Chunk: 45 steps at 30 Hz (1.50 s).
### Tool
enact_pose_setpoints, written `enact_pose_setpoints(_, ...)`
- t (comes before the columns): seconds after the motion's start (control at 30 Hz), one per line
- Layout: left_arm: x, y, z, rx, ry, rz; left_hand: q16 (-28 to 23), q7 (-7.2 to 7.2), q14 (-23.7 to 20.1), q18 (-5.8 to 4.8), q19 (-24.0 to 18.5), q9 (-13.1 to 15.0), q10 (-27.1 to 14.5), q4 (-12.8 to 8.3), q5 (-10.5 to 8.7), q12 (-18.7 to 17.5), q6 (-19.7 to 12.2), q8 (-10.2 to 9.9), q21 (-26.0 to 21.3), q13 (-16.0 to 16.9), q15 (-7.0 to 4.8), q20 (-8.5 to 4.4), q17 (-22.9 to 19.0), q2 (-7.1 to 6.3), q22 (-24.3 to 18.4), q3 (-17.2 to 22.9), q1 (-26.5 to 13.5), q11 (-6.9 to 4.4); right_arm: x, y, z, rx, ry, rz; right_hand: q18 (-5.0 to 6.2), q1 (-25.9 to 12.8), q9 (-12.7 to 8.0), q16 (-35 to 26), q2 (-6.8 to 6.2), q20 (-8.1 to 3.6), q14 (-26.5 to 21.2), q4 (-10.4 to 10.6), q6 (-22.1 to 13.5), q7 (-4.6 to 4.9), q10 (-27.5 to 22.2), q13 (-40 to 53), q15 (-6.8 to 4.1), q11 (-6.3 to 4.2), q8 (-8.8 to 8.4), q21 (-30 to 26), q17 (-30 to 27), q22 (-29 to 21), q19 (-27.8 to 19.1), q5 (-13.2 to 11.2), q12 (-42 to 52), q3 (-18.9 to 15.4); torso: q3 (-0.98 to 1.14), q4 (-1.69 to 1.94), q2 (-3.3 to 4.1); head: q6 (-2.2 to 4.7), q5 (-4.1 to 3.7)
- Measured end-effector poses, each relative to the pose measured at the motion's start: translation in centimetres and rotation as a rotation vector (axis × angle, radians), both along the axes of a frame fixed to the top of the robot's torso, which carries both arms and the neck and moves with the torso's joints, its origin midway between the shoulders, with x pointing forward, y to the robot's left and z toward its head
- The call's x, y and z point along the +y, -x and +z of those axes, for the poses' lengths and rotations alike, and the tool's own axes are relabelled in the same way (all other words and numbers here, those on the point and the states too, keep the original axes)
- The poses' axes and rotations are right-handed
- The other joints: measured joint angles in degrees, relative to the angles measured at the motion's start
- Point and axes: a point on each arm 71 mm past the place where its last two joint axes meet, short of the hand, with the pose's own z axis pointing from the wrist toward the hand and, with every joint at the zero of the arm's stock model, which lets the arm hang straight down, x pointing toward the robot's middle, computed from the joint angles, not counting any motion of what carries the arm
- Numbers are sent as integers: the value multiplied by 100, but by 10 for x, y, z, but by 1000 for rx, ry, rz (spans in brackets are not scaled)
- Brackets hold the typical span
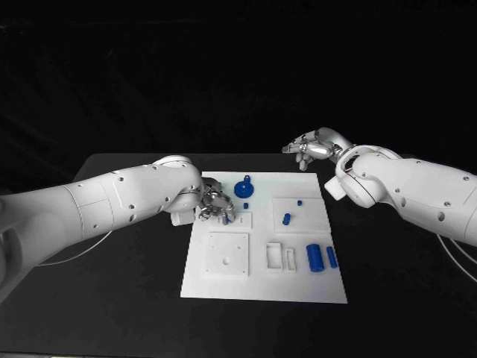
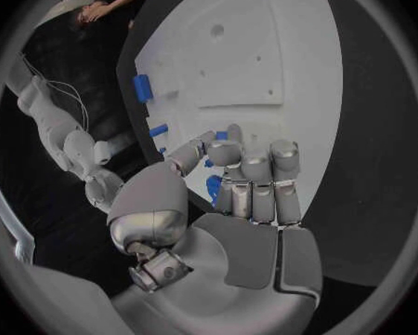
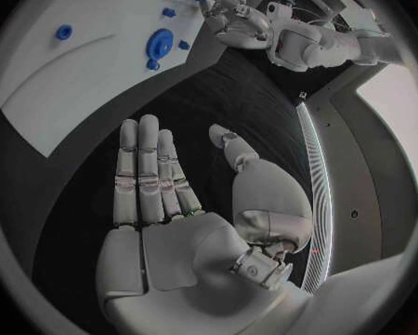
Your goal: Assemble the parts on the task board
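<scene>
The task board (image 1: 265, 277) is a white plate that lies flat in the middle of the black surface (image 1: 121, 298). The left hand (image 1: 214, 206) is over the board's edge on its own side. Its fingers (image 2: 256, 173) are curled in around a small blue part (image 2: 221, 135), and the thumb and a finger pinch it. The part pokes out just past the fingertips.

Right next to that hand is a round blue part (image 1: 245, 189) with a little stem, sitting on the board. A bit further from the hand are two small blue pegs (image 1: 288, 218) near the middle of the board. Well away from the hand, near the board's other side, two blue tubes (image 1: 315, 258) lie side by side.

The right hand (image 1: 315, 147) is up past the far corner of the board, well apart from all the parts. Its fingers (image 3: 146, 175) are straight and spread from the thumb, and it holds nothing.
</scene>
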Motion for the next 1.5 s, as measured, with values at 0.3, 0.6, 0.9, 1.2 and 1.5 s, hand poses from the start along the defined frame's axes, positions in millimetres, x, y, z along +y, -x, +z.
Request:
enact_pose_setpoints(0.3, 13, -1, 13, 34, 105, -3, 0, 0, 0, 0, 0, 80, 4, -1, -125, 0, 0, -1, 0, -30, 0, 0, -38, 0, -9, 1, 0, -5, 5, 6, -1, -2, 10, 44, -2, 412, -14, -74, 49, 31, -60, -243, -17, 15, -105, -101, 60, 20, 38, -24, 62, 60, -97, -92, 44, 117, 1, -4, 2, 36, -27)
enact_pose_setpoints(0.6, 23, 4, 20, 86, 371, -26, -40, 52, -58, -1, -101, 167, -61, 77, -654, -26, -137, -46, -78, -38, -7, 60, -63, 146, -18, -7, 113, -2, 26, 28, 3, -66, 108, 220, -45, 1489, -19, 132, -55, -63, 263, -291, 225, 27, 146, -177, -67, -91, 200, 163, 328, 212, 240, -429, 390, 459, -4, 15, 1, 135, -47)
enact_pose_setpoints(0.9, 31, 16, 20, 151, 600, -37, -40, 81, -247, 0, -236, 287, -272, 255, -1233, 1, -249, -57, -112, 5, 18, 91, -53, 230, 3, 16, 165, 43, 56, 61, 0, -150, 227, 431, -111, 2032, -46, 1395, -235, -649, 1065, -317, 532, -225, 889, 319, -412, -368, 285, 1124, 1414, 750, 1304, -872, 1306, 470, -22, 10, 2, 253, 1)
enact_pose_setpoints(1.2, 33, 20, 22, 172, 696, -55, 0, 82, -266, 0, -277, 402, -300, 263, -1094, 51, -270, -33, -112, 21, 25, 92, -39, 212, 33, 8, 226, 41, 76, 78, -3, -213, 263, 523, -182, 2070, -83, 1848, -274, -764, 1054, -293, 558, -253, 907, 659, -399, -386, 286, 1447, 1847, 985, 1395, -1025, 1578, 371, -21, 11, -2, 347, 20)
enact_pose_setpoints(1.5, 29, 23, 22, 191, 730, -75, 19, 75, -307, 0, -297, 455, -336, 259, -987, 61, -286, -31, -112, 20, 23, 112, -33, 212, 43, -23, 226, 45, 83, 82, -1, -279, 269, 524, -220, 2075, -92, 1947, -279, -812, 1038, -293, 562, -257, 906, 744, -410, -386, 254, 1544, 1930, 983, 1422, -1089, 1658, 371, -16, 12, -3, 359, 38)
